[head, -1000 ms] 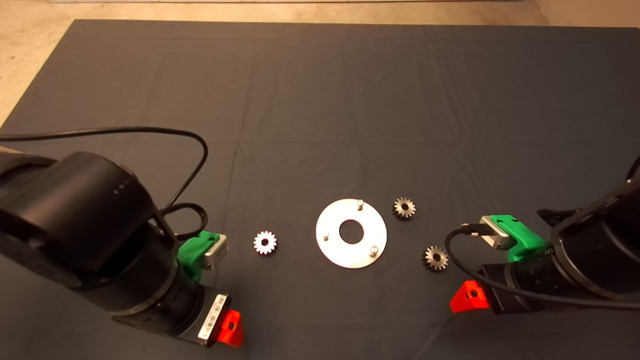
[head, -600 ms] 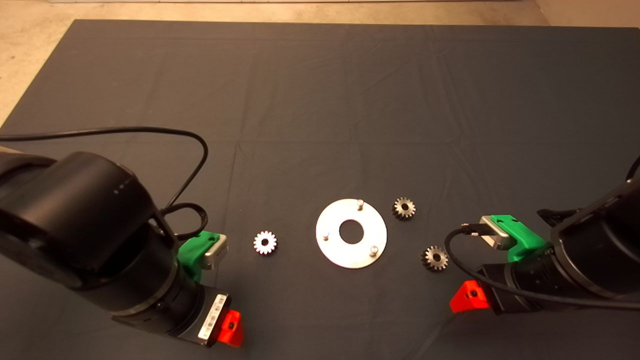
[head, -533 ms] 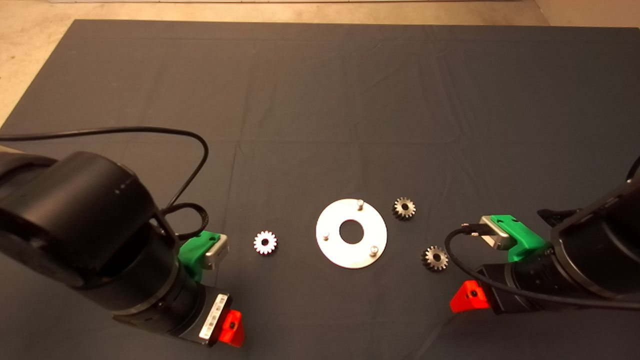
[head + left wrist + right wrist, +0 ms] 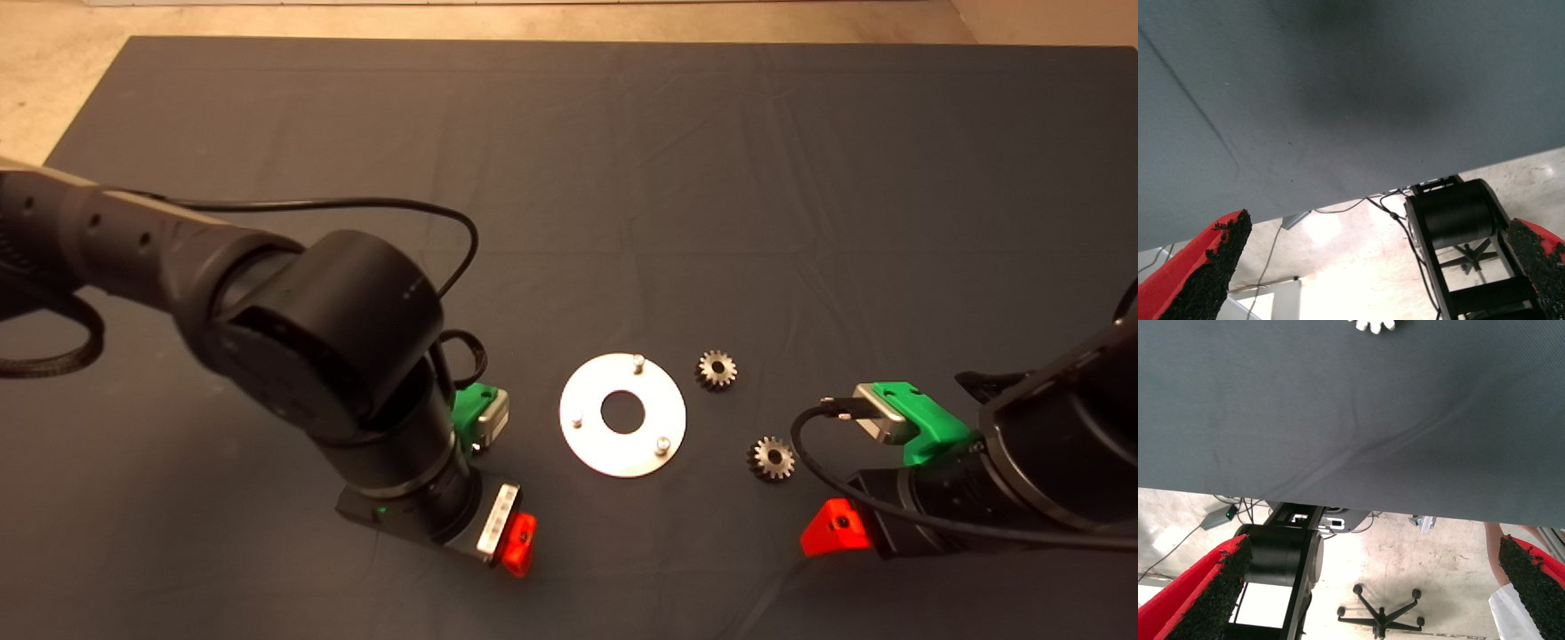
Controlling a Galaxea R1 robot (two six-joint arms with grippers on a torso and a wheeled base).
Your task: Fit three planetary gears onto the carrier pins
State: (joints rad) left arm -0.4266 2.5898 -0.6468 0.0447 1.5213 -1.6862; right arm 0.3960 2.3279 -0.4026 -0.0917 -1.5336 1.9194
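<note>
The left gripper (image 4: pixel 498 498), fingers spread wide, has moved in beside the disc (image 4: pixel 622 414), now hiding the left gear, while the right gripper (image 4: pixel 831 526) waits, also spread.

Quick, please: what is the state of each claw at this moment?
Left claw: open, holding nothing, over the mat beside the disc.
Right claw: open, holding nothing, at the mat's near right.

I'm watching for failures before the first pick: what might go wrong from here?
1. The left arm now covers the spot where the third gear lay, so the head view cannot guide that grasp.
2. The left gripper shows no gear between its open fingers, so it may close on nothing.
3. The disc lies loose; a nudge could shift its pins.
</note>
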